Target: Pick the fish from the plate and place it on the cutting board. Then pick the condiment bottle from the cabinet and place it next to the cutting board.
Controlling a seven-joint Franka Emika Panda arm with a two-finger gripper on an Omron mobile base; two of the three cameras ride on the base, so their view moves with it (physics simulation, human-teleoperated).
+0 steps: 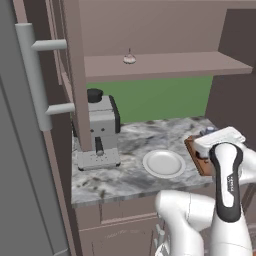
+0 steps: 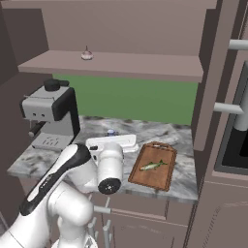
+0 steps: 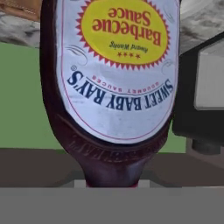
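The condiment bottle point(image 3: 113, 74), dark with a yellow-and-white "Barbecue Sauce" label, looms very close in the hand view, label upside down. My gripper point(image 2: 112, 138) is shut on it, low over the marble counter just left of the cutting board point(image 2: 162, 180). The bottle's blue cap point(image 2: 111, 131) peeks out behind the white hand. I cannot tell whether the bottle touches the counter. The fish point(image 2: 154, 165) lies on the reddish-brown board. The white plate point(image 1: 164, 163) sits bare on the counter, left of the hand. The cabinet shelf point(image 1: 165, 65) runs above.
A coffee machine point(image 1: 100, 132) stands at the counter's left end. A tiny pale garlic-shaped thing point(image 1: 129, 59) rests on the shelf. A grey door with a bar handle point(image 1: 30, 75) stands at far left. Tall cabinet panels close off the counter's right side point(image 2: 208, 97).
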